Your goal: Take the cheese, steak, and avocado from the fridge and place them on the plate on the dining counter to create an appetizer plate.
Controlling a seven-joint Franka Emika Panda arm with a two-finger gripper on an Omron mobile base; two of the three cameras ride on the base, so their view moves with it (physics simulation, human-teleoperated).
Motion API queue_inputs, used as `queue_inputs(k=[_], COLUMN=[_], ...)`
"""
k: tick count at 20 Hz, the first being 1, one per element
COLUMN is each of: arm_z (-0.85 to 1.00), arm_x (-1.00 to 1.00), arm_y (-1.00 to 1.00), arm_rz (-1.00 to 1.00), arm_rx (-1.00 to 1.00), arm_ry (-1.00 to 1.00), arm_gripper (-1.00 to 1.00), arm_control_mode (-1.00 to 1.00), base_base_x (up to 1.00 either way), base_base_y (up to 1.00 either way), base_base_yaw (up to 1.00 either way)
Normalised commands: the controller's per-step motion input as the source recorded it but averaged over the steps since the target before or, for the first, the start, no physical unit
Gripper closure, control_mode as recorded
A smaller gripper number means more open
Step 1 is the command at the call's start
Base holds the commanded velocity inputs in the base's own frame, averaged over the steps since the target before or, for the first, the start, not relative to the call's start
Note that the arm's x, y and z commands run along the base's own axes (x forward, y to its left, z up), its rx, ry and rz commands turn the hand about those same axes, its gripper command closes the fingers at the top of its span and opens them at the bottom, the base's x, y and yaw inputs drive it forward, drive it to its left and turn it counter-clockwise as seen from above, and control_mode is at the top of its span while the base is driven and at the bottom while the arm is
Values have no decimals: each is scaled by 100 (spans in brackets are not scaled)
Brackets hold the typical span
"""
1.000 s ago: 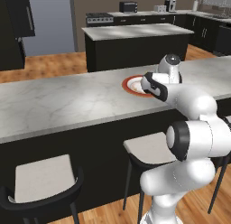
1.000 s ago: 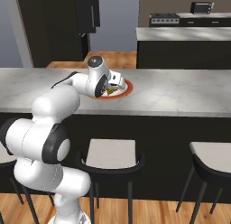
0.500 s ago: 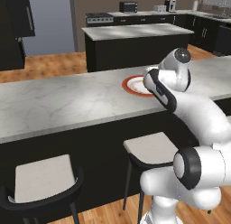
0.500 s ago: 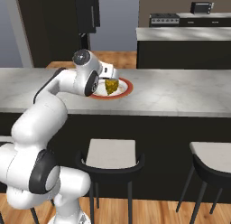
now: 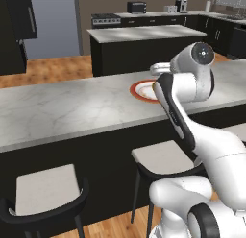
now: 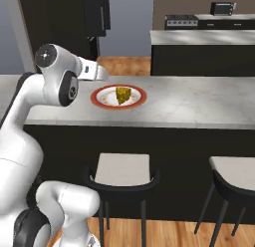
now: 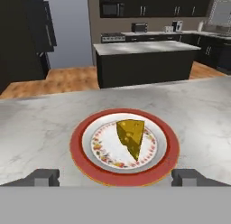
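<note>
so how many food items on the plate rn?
1: the cheese wedge, sitting on the plate near its middle on the dining counter. No steak or avocado on it yet.

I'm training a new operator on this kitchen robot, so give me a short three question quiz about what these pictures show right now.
1. True or false: the cheese lies on the plate.
2. Where does the plate rest? A the dining counter; B a stool seat; C the floor.
3. Fill in: the gripper is ____ and holds nothing.

Key: 1 true. 2 A. 3 open.
</note>
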Motion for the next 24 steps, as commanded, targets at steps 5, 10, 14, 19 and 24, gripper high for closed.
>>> queue_inputs(k=[5,10,14,19,24], arm_z=[47,7,-53,-46,0], arm_x=[-100,-100,-68,-28,-6], arm_y=[8,4,1,0,0], arm_rz=[-4,-5,-4,-4,0], arm_rx=[11,4,0,0,0], arm_ry=[20,17,20,13,1], arm_gripper=[-100,-100,-100,-100,-100], arm_control_mode=[-100,-100,-100,-100,100], base_base_x=[0,0,0,0,-18], base_base_y=[0,0,0,0,0], base_base_yaw=[0,0,0,0,0])
